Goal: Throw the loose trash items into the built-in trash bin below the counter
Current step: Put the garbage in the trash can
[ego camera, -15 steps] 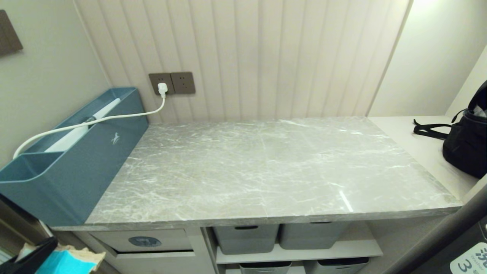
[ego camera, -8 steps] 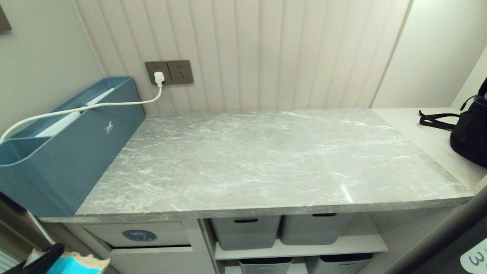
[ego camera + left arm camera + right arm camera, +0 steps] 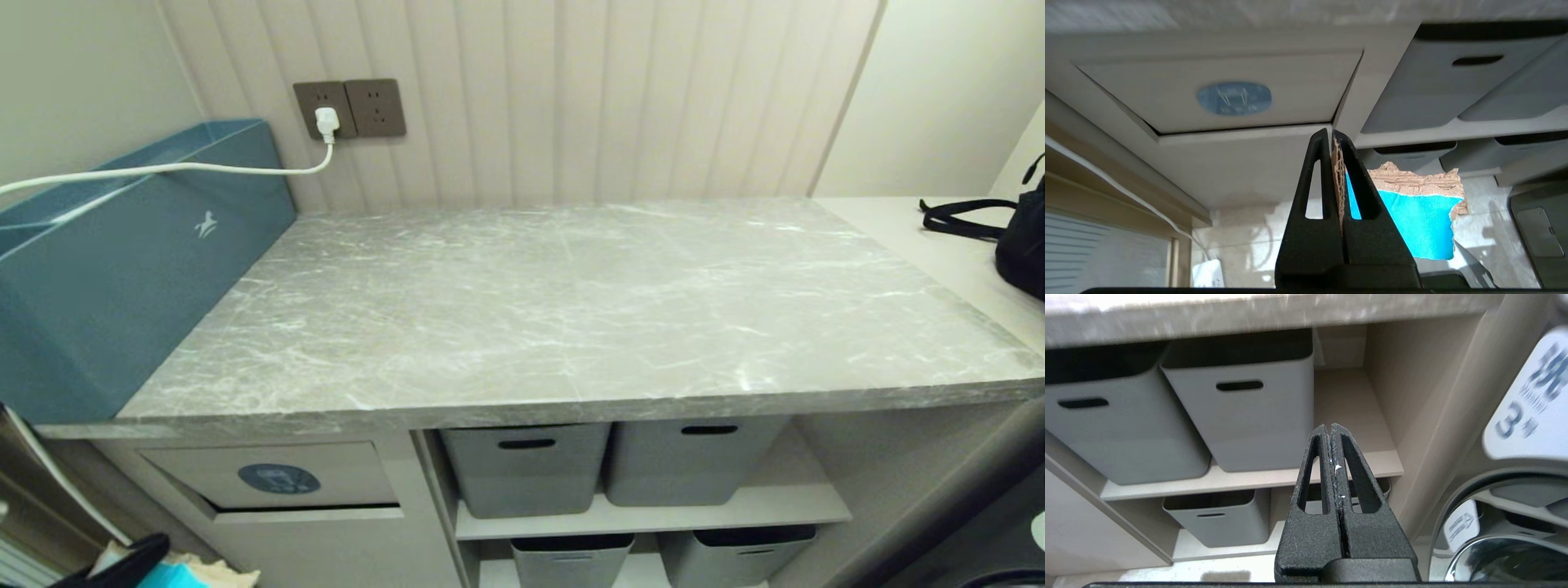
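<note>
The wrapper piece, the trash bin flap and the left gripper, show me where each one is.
wrapper piece (image 3: 1412,224): left wrist view, on its turquoise face.
trash bin flap (image 3: 1298,87): left wrist view, on the bare beige panel beside the blue label.
left gripper (image 3: 1332,136): left wrist view, between its fingertips, shut on the wrapper piece.

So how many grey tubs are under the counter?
4. Two sit side by side on the upper shelf: left grey tub and right grey tub. Two more sit below them: lower left tub and lower right tub. More may be hidden lower down.
</note>
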Controlling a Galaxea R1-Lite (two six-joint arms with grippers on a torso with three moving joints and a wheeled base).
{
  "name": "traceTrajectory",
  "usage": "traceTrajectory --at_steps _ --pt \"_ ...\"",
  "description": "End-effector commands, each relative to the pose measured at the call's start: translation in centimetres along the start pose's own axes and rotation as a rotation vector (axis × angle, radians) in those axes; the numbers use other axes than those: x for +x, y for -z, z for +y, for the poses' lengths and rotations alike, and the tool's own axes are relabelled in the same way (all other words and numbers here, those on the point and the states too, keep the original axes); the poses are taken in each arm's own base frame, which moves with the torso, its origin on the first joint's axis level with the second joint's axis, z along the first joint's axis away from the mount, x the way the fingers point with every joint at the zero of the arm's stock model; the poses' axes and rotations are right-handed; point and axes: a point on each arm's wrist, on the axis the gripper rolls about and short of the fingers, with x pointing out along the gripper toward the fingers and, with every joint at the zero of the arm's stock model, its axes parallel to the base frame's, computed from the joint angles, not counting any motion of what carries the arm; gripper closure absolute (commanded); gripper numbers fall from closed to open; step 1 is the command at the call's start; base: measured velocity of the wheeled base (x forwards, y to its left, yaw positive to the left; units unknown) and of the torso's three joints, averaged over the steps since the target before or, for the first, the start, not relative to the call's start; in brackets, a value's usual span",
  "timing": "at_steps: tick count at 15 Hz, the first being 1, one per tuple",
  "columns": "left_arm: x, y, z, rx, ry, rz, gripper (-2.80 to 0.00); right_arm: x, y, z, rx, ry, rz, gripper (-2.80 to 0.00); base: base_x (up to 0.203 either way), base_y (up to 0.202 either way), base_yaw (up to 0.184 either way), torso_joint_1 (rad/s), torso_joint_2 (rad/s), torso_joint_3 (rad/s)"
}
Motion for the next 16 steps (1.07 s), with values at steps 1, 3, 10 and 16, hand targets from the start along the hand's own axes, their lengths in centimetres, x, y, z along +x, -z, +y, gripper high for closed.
traceTrajectory --at_steps 1,3,10,16 --pt "1.0 -0.2 0.1 -0.02 0.001 0.046 0.0 0.0 0.0 0.0 0.0 0.0 0.003 0.0 0.0 0.0 0.0 -0.239 0.52 0.3" --pt "1.9 -0.5 0.2 -0.087 -0.002 0.082 0.0 0.0 0.0 0.0 0.0 0.0 0.003 0.0 0.0 0.0 0.0 -0.224 0.51 0.29" --pt "3.6 -0.4 0.4 -0.166 -0.011 0.172 0.0 0.0 0.0 0.0 0.002 0.0 0.003 0.0 0.0 0.0 0.0 -0.202 0.49 0.282" --pt "5.1 -1.4 0.5 -0.167 0.011 0.195 0.0 0.0 0.0 0.0 0.002 0.0 0.003 0.0 0.0 0.0 0.0 -0.17 0.47 0.292"
